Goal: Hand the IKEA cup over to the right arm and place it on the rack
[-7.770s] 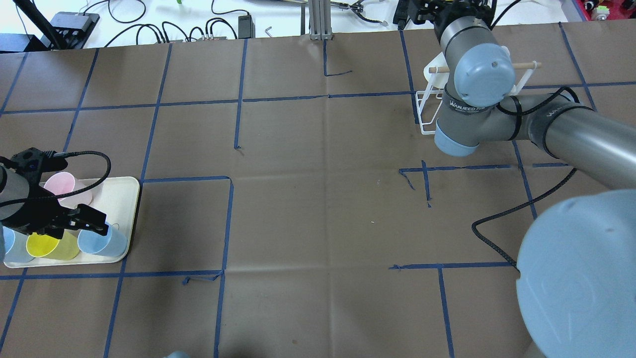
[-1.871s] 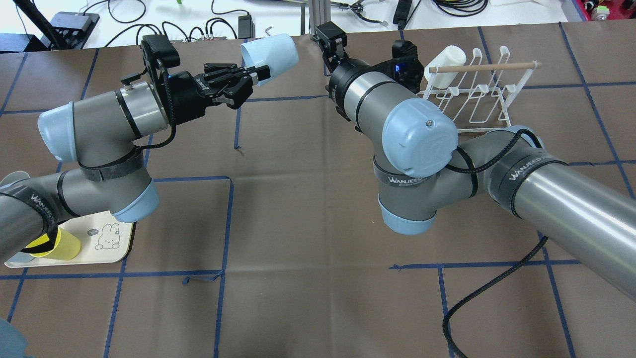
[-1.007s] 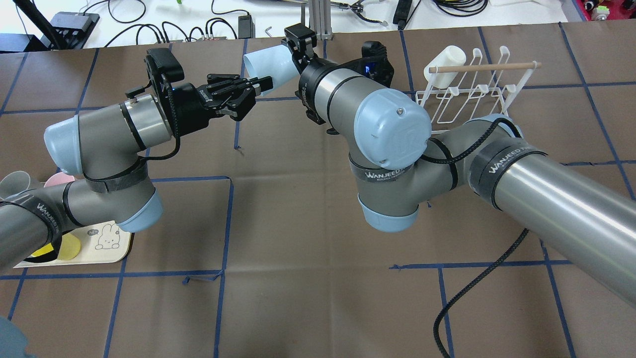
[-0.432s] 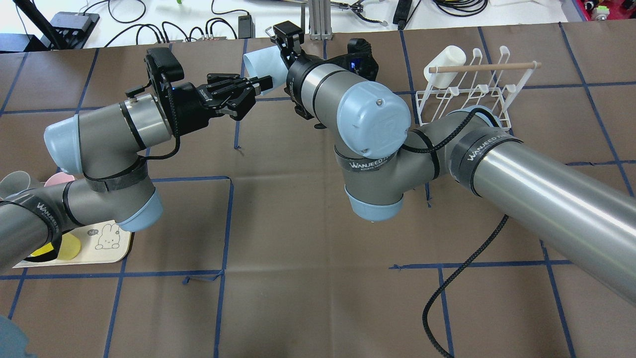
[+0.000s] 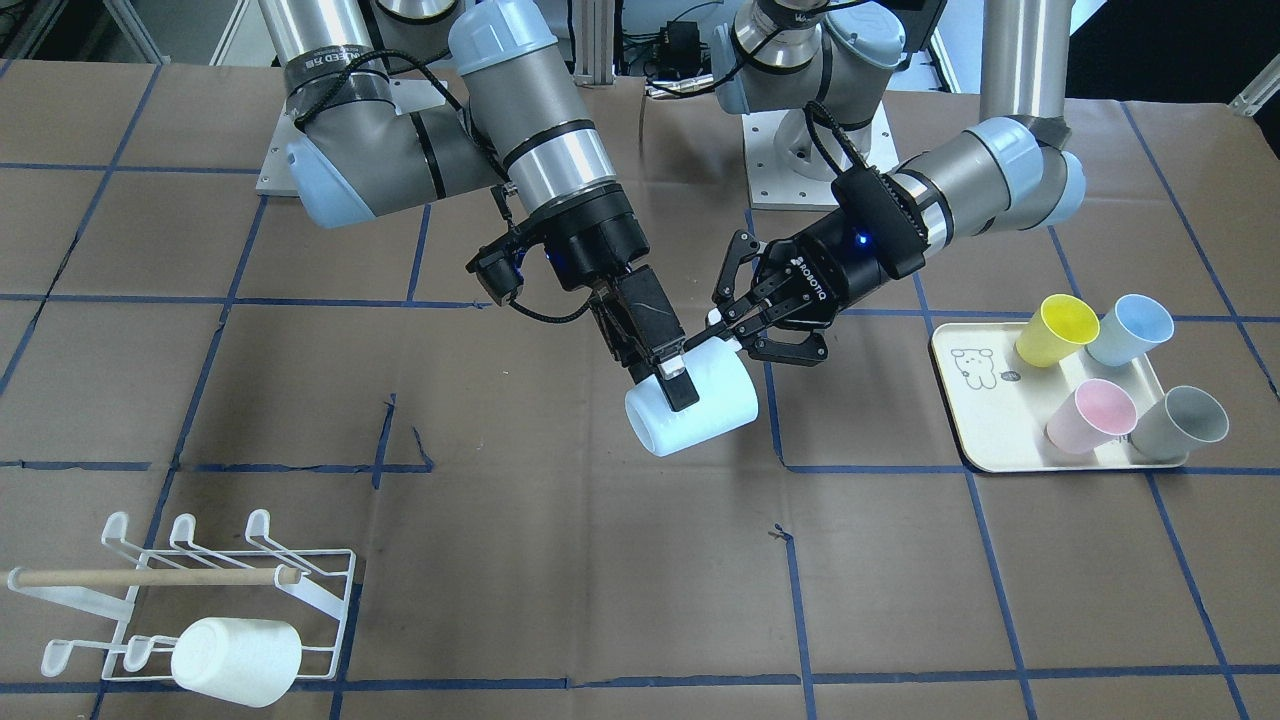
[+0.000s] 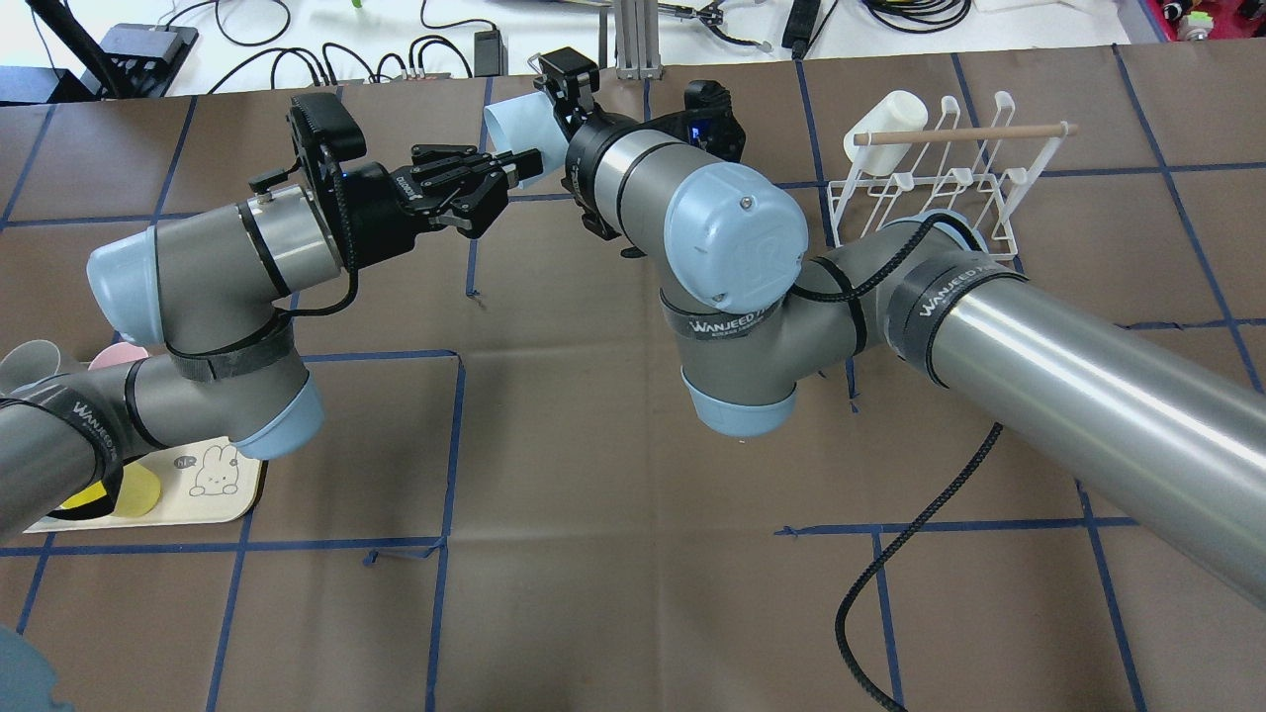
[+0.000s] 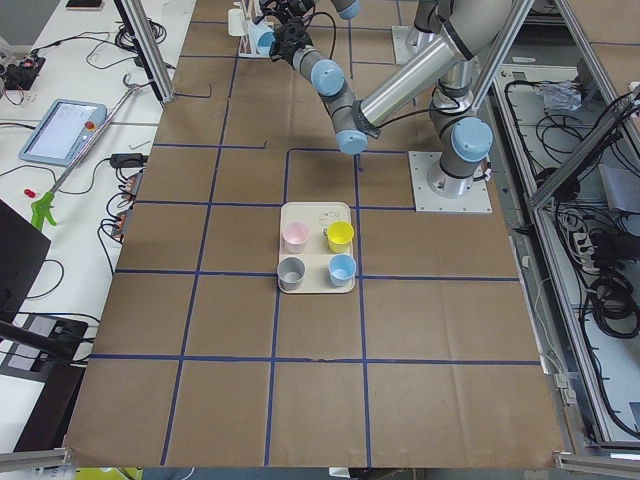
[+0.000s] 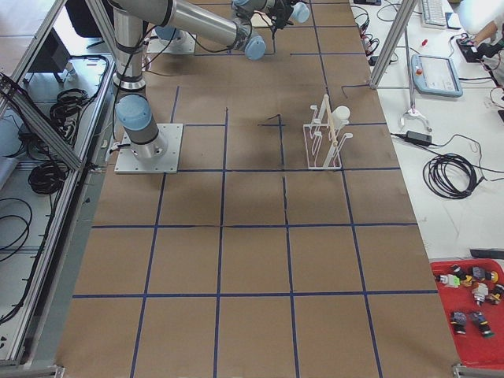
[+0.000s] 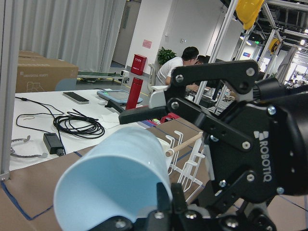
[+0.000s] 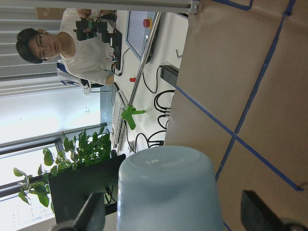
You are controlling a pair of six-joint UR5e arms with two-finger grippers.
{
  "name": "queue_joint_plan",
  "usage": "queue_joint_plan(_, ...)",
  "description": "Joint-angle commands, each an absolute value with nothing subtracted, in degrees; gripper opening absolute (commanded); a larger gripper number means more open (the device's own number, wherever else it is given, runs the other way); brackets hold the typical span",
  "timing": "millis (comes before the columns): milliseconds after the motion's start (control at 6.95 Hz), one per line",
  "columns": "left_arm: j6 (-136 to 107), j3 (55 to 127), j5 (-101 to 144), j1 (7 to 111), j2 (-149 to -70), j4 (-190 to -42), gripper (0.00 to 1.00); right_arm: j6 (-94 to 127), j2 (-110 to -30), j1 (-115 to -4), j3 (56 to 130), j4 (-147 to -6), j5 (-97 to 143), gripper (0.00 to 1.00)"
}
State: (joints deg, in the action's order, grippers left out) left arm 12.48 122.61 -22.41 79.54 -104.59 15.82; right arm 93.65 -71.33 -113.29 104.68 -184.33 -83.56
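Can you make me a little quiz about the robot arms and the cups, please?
1. True or false: the right gripper has its jaws open, one on each side of the light blue cup.
2. What is pinching the rim of the light blue cup? A) the left gripper B) a person's hand C) nothing
3. How many cups are on the tray?

Key: 1 true. 2 A. 3 four: yellow, blue, pink and grey.
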Motion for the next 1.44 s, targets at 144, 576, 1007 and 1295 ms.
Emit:
queue_joint_plan(144,12.48,122.61,-22.41,79.54,-104.59,15.82,0.01,93.60,-71.28,-113.29,104.68,-184.31,-83.50,0.90)
queue_joint_plan(576,12.48,122.43,-22.67,79.54,-104.59,15.82,0.05,93.60,-71.45,-113.20,104.59,-184.39,-83.50,0.65)
queue_joint_plan(1007,12.48,122.17,-23.47,79.45,-104.33,15.91,0.28,93.52,-71.54,-113.20,104.68,-184.39,-83.41,0.55)
queue_joint_plan(1295,12.22,122.17,-23.21,79.45,-104.33,15.91,0.77,93.52,-71.54,-113.20,104.59,-184.39,-83.41,0.55)
